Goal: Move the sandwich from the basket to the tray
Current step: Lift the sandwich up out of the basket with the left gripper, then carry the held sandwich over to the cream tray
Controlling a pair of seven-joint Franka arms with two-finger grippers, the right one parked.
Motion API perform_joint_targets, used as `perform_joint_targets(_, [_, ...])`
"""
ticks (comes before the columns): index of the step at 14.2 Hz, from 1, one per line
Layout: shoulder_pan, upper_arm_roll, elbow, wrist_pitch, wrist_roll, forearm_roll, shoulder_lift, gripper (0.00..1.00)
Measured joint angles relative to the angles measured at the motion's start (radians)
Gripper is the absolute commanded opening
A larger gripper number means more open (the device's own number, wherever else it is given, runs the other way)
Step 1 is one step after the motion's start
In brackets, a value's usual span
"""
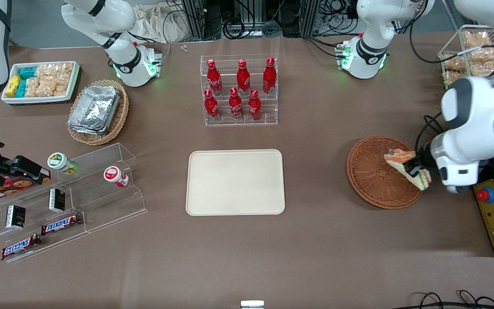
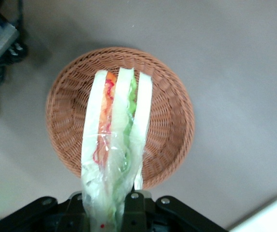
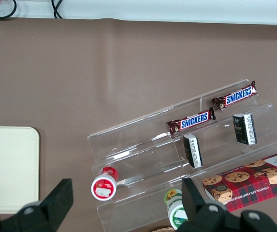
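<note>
Sandwich held above the basket, tray waiting toward the middle of the table

We see the cream tray [image 1: 235, 182] lying bare at the centre of the table [image 1: 315, 257], well apart from the brown wicker basket [image 1: 373, 180] at the working arm's end; our gripper [image 1: 413, 168] hangs over the basket's rim, clamped on the wrapped sandwich [image 1: 403, 165], which the wrist view shows clear of the weave with its long axis running straight out from the fingers. We judge the coming carry runs sideways toward the parked arm's end, since the tray lies that way from the gripper.
</note>
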Motion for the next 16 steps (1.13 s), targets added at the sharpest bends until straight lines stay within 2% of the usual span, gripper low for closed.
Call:
perform_joint_targets(3, [-0.001,-0.034,0.2,-0.172,0.193,-0.002,0.0,0.0])
perform_joint_targets(6, [-0.004,-0.115,0.289,-0.224,0.383,-0.005,0.012,0.0])
perform_joint_targets(11, [-0.04,-0.279,0.293,-0.217,0.34,-0.007,0.113,0.0])
perform_joint_targets(16, [-0.181,-0.297,0.293,-0.033,0.204,-0.006,0.285,0.0])
